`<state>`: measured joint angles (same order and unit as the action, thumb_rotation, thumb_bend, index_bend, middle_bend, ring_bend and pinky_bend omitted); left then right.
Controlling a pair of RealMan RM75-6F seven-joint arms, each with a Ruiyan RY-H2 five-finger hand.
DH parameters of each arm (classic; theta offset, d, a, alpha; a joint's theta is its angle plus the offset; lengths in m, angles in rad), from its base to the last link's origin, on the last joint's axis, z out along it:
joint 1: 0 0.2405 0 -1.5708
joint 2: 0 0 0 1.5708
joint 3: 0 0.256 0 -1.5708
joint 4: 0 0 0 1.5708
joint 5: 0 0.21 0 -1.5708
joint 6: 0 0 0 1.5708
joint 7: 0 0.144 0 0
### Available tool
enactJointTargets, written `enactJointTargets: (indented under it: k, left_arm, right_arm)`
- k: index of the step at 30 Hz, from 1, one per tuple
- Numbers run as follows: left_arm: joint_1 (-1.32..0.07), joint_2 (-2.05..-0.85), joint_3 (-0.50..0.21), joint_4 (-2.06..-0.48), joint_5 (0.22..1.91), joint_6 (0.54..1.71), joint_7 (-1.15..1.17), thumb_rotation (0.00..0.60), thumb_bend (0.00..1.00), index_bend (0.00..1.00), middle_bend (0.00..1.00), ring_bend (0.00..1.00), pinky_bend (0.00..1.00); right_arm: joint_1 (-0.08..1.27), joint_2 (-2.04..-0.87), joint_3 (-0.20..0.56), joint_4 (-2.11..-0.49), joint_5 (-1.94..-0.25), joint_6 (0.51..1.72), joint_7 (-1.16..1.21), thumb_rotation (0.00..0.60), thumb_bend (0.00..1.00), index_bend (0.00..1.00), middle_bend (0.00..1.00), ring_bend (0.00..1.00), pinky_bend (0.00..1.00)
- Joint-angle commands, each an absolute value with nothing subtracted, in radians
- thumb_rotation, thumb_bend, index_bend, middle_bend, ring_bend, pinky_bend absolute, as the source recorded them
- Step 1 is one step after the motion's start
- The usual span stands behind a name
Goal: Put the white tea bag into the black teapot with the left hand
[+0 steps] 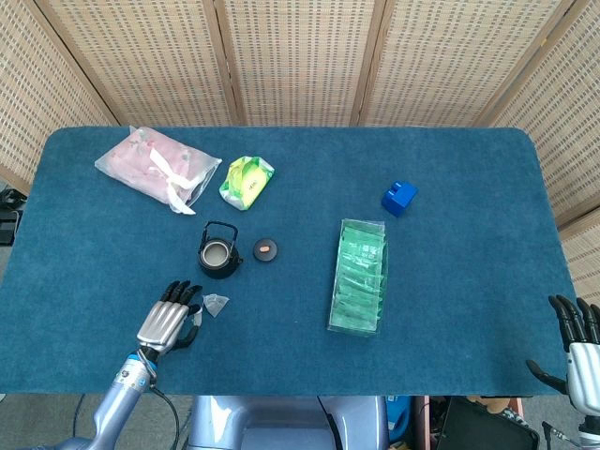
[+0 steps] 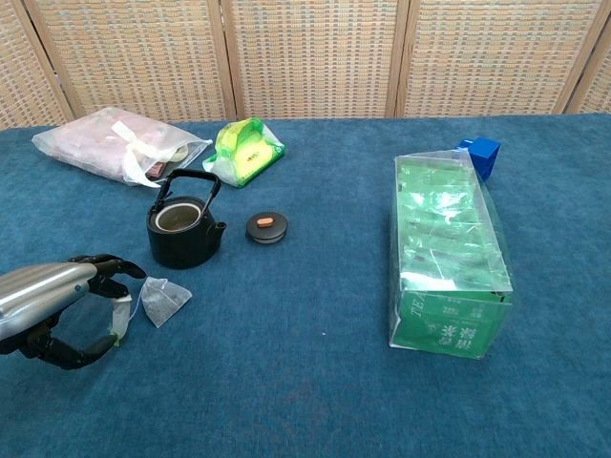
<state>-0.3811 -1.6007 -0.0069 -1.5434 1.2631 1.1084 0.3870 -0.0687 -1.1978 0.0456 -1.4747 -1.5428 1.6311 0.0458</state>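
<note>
The left hand [image 2: 57,305], silver-backed with black fingers, sits at the lower left of the chest view, fingers curled in a loose hook with the tea bag's white paper tag between them. Just to its right, touching or nearly touching the fingertips, the small white mesh tea bag [image 2: 163,299] lies flat on the blue cloth table [image 2: 305,382]; I cannot tell which way its long axis runs. Up-frame from the bag stands the squat black iron teapot [image 2: 183,232], handle upright, mouth uncovered, its round black lid [image 2: 266,228] lying beside it to the right. The right hand [image 1: 579,352] idles at the lower right corner of the head view, fingers apart and empty, well away. So the left is far nearer: it already has the bag's tag between its fingers.
</note>
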Motion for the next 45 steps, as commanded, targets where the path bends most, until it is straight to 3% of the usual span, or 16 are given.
enactJointTargets:
  k: [1,11,18,45]
  left_arm:
    - [-0.377,-1.591,-0.008,-1.556,1.281,1.127,0.375,0.600,0.49,0.60,0.14,0.00,0.00]
    - [-0.381,-1.496,-0.051,-1.664,1.367,1.207,0.310,0.600,0.49,0.60,0.14,0.00,0.00]
    - [-0.421,-1.439,-0.131,-1.729,1.393,1.227,0.267,0.600,0.49,0.60,0.14,0.00,0.00]
    - [-0.511,-1.432,-0.255,-1.739,1.400,1.267,0.266,0.600,0.49,0.60,0.15,0.00,0.00]
  right_arm:
    - [-0.069,-1.198,0.046,-1.474,-1.544,1.633,0.046,0.600,0.12,0.11,0.18,0.03,0.10]
    - [-0.068,-1.201,0.046,-1.470,-1.546,1.633,0.051,0.600,0.12,0.11,0.18,0.03,0.10]
    - [-0.069,-1.204,0.046,-1.465,-1.545,1.631,0.056,0.600,0.12,0.11,0.18,0.03,0.10]
    - [-0.069,-1.211,0.048,-1.450,-1.533,1.620,0.071,0.600,0.12,0.11,0.18,0.03,0.10]
